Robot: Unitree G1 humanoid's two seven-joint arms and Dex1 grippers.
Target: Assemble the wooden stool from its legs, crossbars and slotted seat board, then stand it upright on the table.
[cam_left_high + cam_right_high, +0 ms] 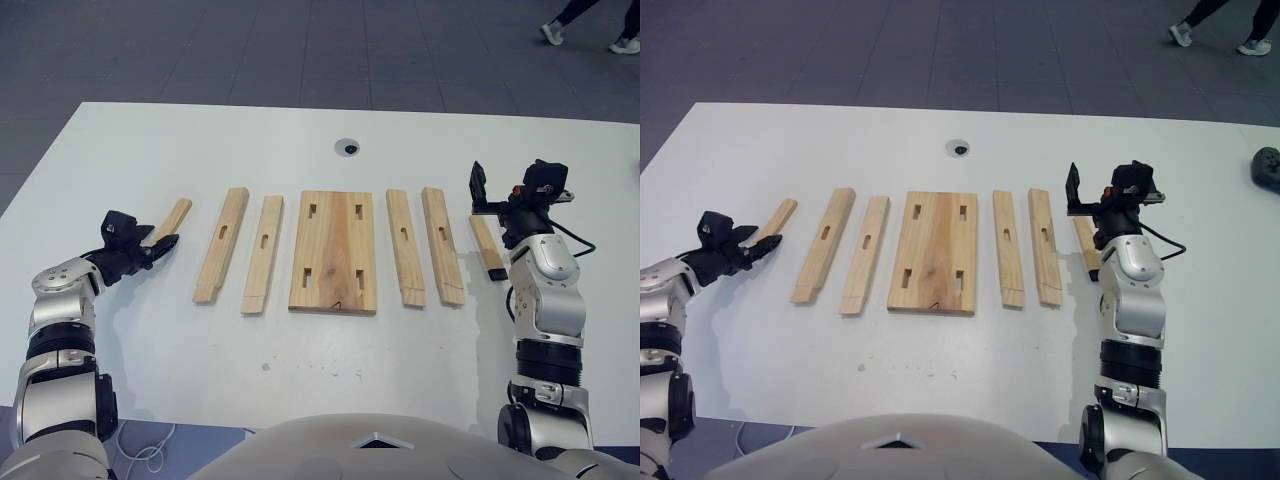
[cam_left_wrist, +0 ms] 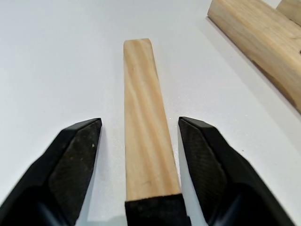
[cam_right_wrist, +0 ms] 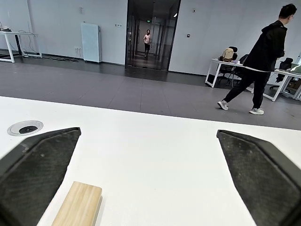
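Seat board: lying flat at mid-table, showing four slots, keeping apart from every other piece.
Left legs: outer left leg and inner left leg lying flat side by side just left of the seat board, not touching each other, showing one slot apiece.
Right legs: inner right leg and outer right leg lying flat just right of the seat board, sitting close together, showing one slot apiece.
Left crossbar: lying flat at the left end of the row, angling away from the legs, wearing a dark band at its near end.
Right crossbar: lying flat just beyond the outer right leg, ending in a dark near tip, hiding partly beneath the right arm.
Left gripper: half open and closing at table level, straddling the near end of the left crossbar with fingers, leaving gaps on both sides, gripping nothing.
Right gripper: gaping wide, holding nothing, hovering over the far end of the right crossbar, seemingly raised clear of the tabletop, though judging its height is hard.
Table: white, carrying all seven pieces in one row.
Grommet: sitting in the tabletop beyond the seat board.
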